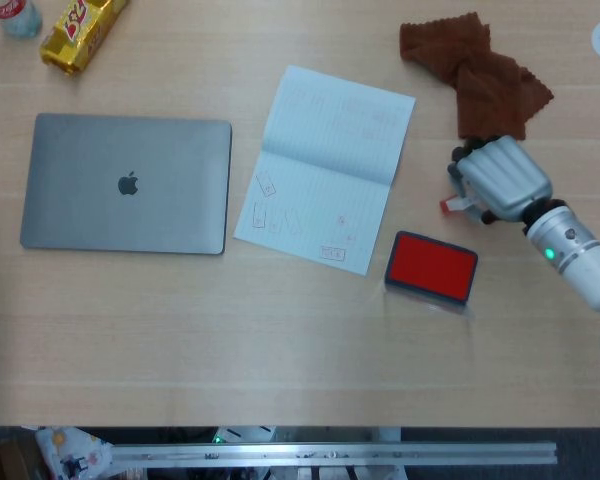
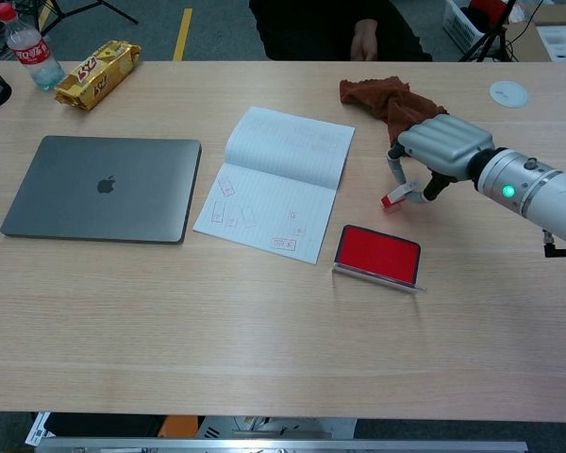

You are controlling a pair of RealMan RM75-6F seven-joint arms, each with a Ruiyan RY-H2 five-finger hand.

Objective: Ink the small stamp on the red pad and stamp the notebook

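Seemingly, metallic right hand (image 2: 441, 148) pinches small boxy stamp (image 2: 392, 196).

The closed grey laptop (image 1: 126, 184) carries an apple-shaped logo (image 1: 128, 183) at the centre of its lid, plain in both the head view and the chest view; no lettering goes with it. The yellow snack packet (image 2: 97, 74) at the far left of the tabletop bears large red-and-white lettering along its face, but the letters are too small and skewed to read. The plastic bottle (image 2: 28, 52) beside it has a red label with white marks that cannot be made out. The open notebook (image 1: 325, 165) shows several small red rectangular stamp prints (image 1: 332, 254) on its lower page; whatever text stands inside them is too fine to read.
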